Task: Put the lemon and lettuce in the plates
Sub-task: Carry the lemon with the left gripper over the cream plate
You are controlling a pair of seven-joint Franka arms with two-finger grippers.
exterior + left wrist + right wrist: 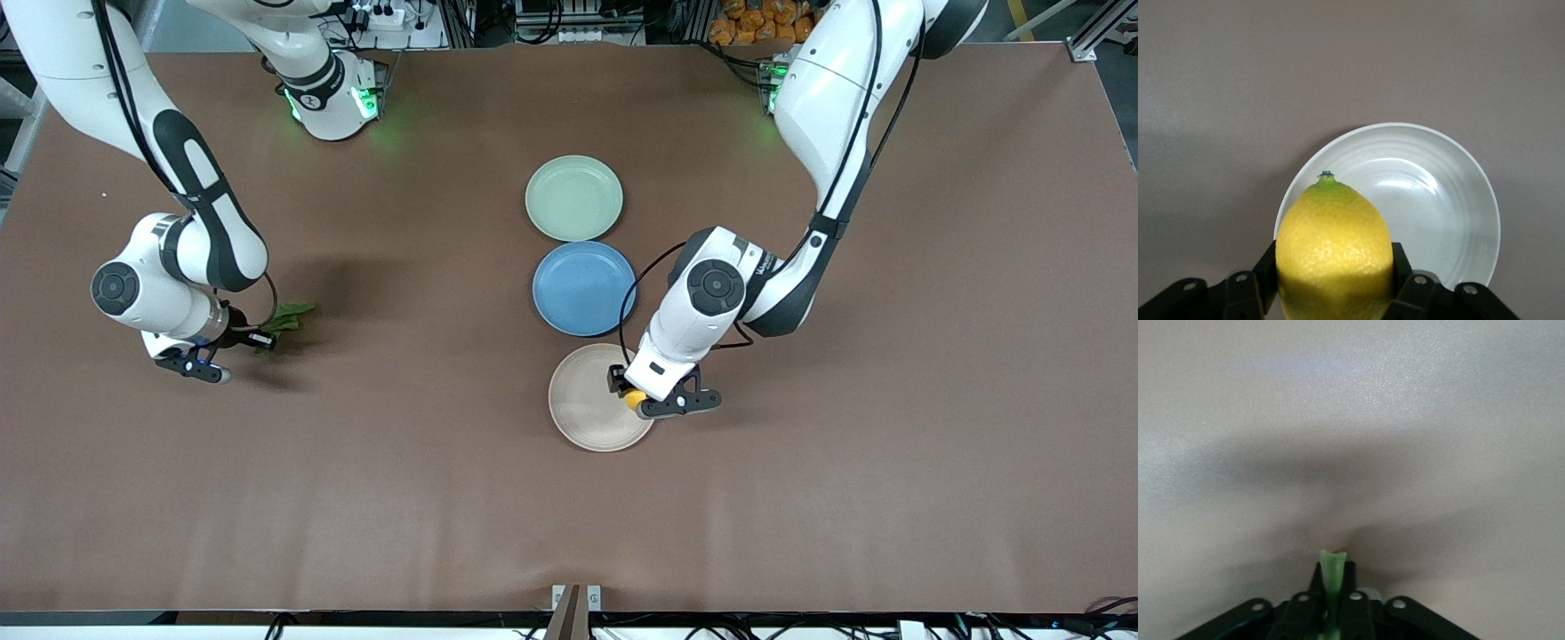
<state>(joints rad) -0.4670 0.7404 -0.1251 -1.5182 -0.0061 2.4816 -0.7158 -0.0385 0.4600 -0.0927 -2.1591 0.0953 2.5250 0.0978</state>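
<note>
Yellow and firm, the lemon sits clamped across its belly between the fingers of my left gripper, which hangs over the beige-white plate's rim at about its three o'clock. It looks stiff and rounded with a pebbled skin, so I judge it could roll once released; letting it go low and nearer the plate's middle seems wise. Across the waist, as now, is the surest place to grip it.

My right gripper is toward the right arm's end of the bench, closed on the lettuce by its pale stem, with the leaf hanging out at about two o'clock from the fingers. It looks light, limp and easily torn, so the stem is the sensible hold. At twelve o'clock from the beige plate comes the blue plate, then the pale green plate, both bare.
</note>
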